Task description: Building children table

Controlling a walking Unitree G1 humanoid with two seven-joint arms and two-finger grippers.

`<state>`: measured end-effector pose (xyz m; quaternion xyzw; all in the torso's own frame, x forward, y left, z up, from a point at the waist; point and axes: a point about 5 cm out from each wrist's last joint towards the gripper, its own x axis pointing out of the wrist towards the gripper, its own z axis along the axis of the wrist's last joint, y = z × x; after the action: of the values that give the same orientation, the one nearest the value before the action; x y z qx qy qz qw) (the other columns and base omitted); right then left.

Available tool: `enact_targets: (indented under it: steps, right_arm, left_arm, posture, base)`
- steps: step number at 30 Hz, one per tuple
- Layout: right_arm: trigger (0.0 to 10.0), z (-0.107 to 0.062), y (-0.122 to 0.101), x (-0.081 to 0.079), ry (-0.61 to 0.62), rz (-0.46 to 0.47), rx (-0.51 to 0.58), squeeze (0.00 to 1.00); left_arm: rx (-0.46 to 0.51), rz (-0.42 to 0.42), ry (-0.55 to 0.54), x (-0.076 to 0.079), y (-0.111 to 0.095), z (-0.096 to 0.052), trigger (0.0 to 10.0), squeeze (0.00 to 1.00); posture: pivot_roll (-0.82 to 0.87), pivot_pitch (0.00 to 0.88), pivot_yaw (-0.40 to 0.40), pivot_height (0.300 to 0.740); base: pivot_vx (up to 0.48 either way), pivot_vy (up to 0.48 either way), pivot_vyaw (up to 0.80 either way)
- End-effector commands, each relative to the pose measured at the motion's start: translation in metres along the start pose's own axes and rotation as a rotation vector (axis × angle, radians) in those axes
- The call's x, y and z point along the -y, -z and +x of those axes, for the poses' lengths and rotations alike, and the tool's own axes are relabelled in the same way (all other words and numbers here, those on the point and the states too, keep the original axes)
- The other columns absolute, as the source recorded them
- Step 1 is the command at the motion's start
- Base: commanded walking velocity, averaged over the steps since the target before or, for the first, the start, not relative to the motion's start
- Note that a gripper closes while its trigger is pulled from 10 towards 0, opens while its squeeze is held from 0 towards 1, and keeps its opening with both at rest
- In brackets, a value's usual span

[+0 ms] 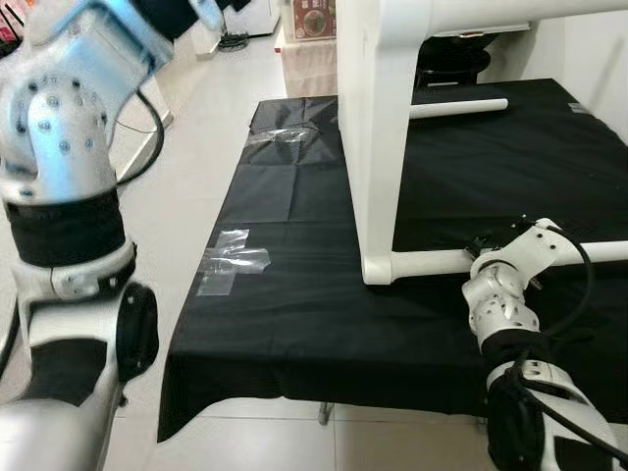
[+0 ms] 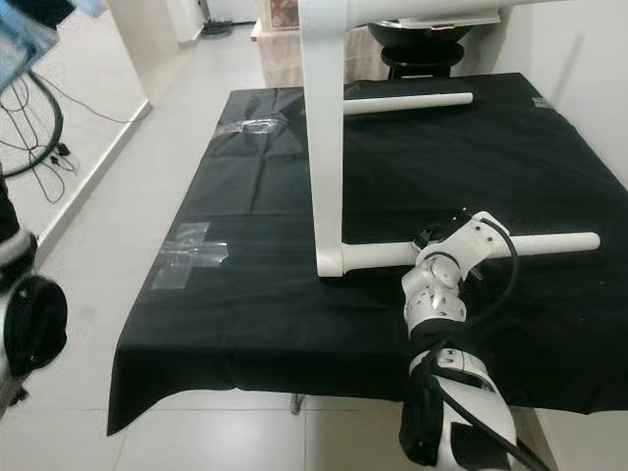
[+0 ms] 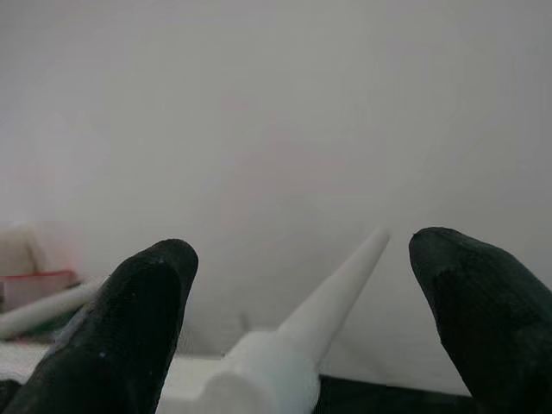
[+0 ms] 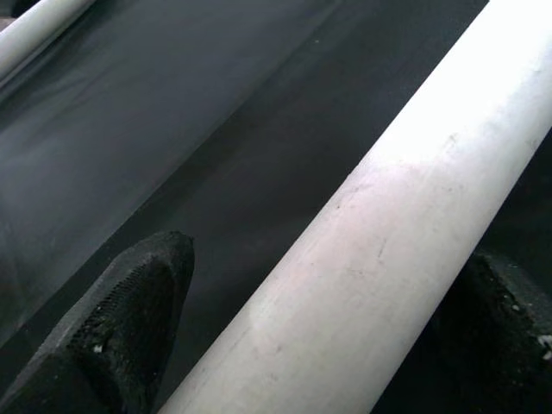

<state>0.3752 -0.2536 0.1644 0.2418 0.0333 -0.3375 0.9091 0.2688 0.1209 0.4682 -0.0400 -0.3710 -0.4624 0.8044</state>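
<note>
Standing on its side on the black cloth (image 2: pixel 255 206), the white children table (image 2: pixel 324 147) has its flat top upright, with the near edge resting on the cloth and two round legs pointing to the right. The near leg (image 2: pixel 549 242) lies low over the cloth; the far leg (image 2: pixel 407 101) is near the far side of the cloth.

The right gripper (image 4: pixel 345 285) is at the near leg, about at its middle. Its two black fingers (image 4: pixel 129 310) stand one on each side of the leg, spread apart, and I see a gap between the finger and the white tube, so the pincer is open around the leg and not pressing it. The right arm (image 2: pixel 442 285) comes from the near edge of the cloth.

The left gripper (image 3: pixel 297 319) is raised up, fingers (image 3: pixel 138 319) wide apart, holding nothing; a white leg (image 3: pixel 336 293) shows between them but well beyond. The left arm (image 1: pixel 69 147) is high at the left.

Two pieces of clear tape (image 1: pixel 231 260) stick on the left part of the cloth.
</note>
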Motion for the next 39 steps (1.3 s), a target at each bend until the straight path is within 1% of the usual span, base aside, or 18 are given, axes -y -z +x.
enact_targets:
  steps: [1, 3, 4, 6, 8, 9, 11, 17, 21, 23, 24, 26, 28, 29, 31, 35, 36, 39]
  right_arm:
    - [10.0, 0.001, 0.013, 0.019, 0.049, -0.082, -0.032, 1.00]
    - [10.0, 0.001, 0.008, 0.020, 0.055, -0.081, -0.011, 1.00]
    - [10.0, 0.000, 0.001, 0.022, 0.046, -0.061, 0.010, 1.00]
    - [10.0, -0.004, -0.012, 0.019, -0.011, 0.000, 0.050, 1.00]
    - [10.0, -0.013, -0.032, 0.012, -0.106, 0.078, 0.122, 1.00]
    - [10.0, -0.013, -0.032, 0.012, -0.106, 0.078, 0.122, 1.00]
    - [10.0, -0.020, -0.045, 0.008, -0.168, 0.128, 0.171, 1.00]
    - [10.0, -0.027, -0.059, 0.010, -0.206, 0.165, 0.192, 1.00]
    - [10.0, -0.035, -0.059, 0.016, -0.208, 0.129, 0.189, 1.00]
    - [10.0, -0.035, -0.059, 0.016, -0.208, 0.129, 0.189, 1.00]
    - [10.0, -0.037, -0.056, 0.022, -0.176, 0.074, 0.182, 1.00]
    - [10.0, -0.037, -0.056, 0.022, -0.176, 0.074, 0.182, 1.00]
    - [10.0, -0.034, -0.045, 0.042, -0.071, -0.056, 0.135, 1.00]
    - [10.0, -0.034, -0.045, 0.042, -0.071, -0.056, 0.135, 1.00]
    - [10.0, -0.031, -0.032, 0.057, 0.007, -0.129, 0.066, 1.00]
    - [10.0, -0.031, -0.026, 0.065, 0.043, -0.155, 0.034, 1.00]
    - [10.0, -0.031, -0.028, 0.069, 0.056, -0.162, 0.037, 1.00]
    - [10.0, -0.031, -0.032, 0.072, 0.062, -0.165, 0.048, 1.00]
  left_arm:
    - [-0.004, 0.013, -0.013, -0.001, -0.004, -0.006, 10.0, 0.00]
    - [-0.005, 0.012, -0.018, -0.001, -0.003, -0.007, 10.0, 0.00]
    - [-0.006, 0.011, -0.024, -0.001, -0.003, -0.010, 10.0, 0.00]
    - [-0.007, 0.009, -0.031, -0.002, -0.002, -0.012, 10.0, 0.00]
    - [-0.011, 0.004, -0.041, -0.003, 0.001, -0.016, 10.0, 0.00]
    - [-0.011, 0.004, -0.041, -0.003, 0.001, -0.016, 10.0, 0.00]
    - [-0.016, -0.003, -0.046, -0.003, 0.004, -0.018, 10.0, 0.00]
    - [-0.024, -0.013, -0.048, -0.001, 0.008, -0.021, 10.0, 0.00]
    - [-0.024, -0.018, -0.051, 0.000, 0.011, -0.022, 10.0, 0.00]
    - [-0.024, -0.018, -0.051, 0.000, 0.011, -0.022, 10.0, 0.00]
    - [-0.025, -0.020, -0.054, 0.000, 0.012, -0.023, 10.0, 0.00]
    - [-0.025, -0.020, -0.054, 0.000, 0.012, -0.023, 10.0, 0.00]
    - [-0.025, -0.025, -0.060, 0.000, 0.015, -0.024, 10.0, 0.00]
    - [-0.025, -0.025, -0.060, 0.000, 0.015, -0.024, 10.0, 0.00]
    - [-0.025, -0.027, -0.063, 0.001, 0.016, -0.024, 10.0, 0.00]
    - [-0.026, -0.028, -0.064, 0.001, 0.016, -0.025, 10.0, 0.00]
    - [-0.027, -0.028, -0.065, 0.001, 0.016, -0.025, 10.0, 0.00]
    - [-0.027, -0.027, -0.066, 0.001, 0.016, -0.026, 10.0, 0.00]
  posture:
    - [0.02, 0.196, 0.092, 0.740]
    - [0.02, 0.196, 0.091, 0.740]
    - [0.02, 0.193, 0.089, 0.740]
    - [0.01, 0.192, 0.087, 0.740]
    - [0.00, 0.188, 0.089, 0.740]
    - [0.00, 0.188, 0.089, 0.740]
    - [0.00, 0.183, 0.088, 0.740]
    - [-0.01, 0.181, 0.088, 0.740]
    - [-0.02, 0.170, 0.084, 0.740]
    - [-0.02, 0.170, 0.084, 0.740]
    - [-0.02, 0.169, 0.084, 0.740]
    - [-0.02, 0.169, 0.084, 0.740]
    - [-0.03, 0.174, 0.079, 0.740]
    - [-0.03, 0.174, 0.079, 0.740]
    - [-0.03, 0.179, 0.074, 0.740]
    - [-0.03, 0.179, 0.074, 0.740]
    - [-0.03, 0.184, 0.072, 0.740]
    - [-0.03, 0.186, 0.073, 0.740]
  base:
    - [0.000, 0.000, 0.00]
    - [0.000, 0.000, 0.00]
    - [0.000, 0.000, 0.00]
    - [0.000, 0.000, 0.00]
    - [0.000, 0.000, 0.00]
    - [0.000, 0.000, 0.00]
    - [0.000, 0.000, 0.00]
    - [0.000, 0.000, 0.00]
    - [0.000, 0.000, 0.00]
    - [0.000, 0.000, 0.00]
    - [0.000, 0.000, 0.00]
    - [0.000, 0.000, 0.00]
    - [0.000, 0.000, 0.00]
    - [0.000, 0.000, 0.00]
    - [0.000, 0.000, 0.00]
    - [0.000, 0.000, 0.00]
    - [0.000, 0.000, 0.00]
    - [0.000, 0.000, 0.00]
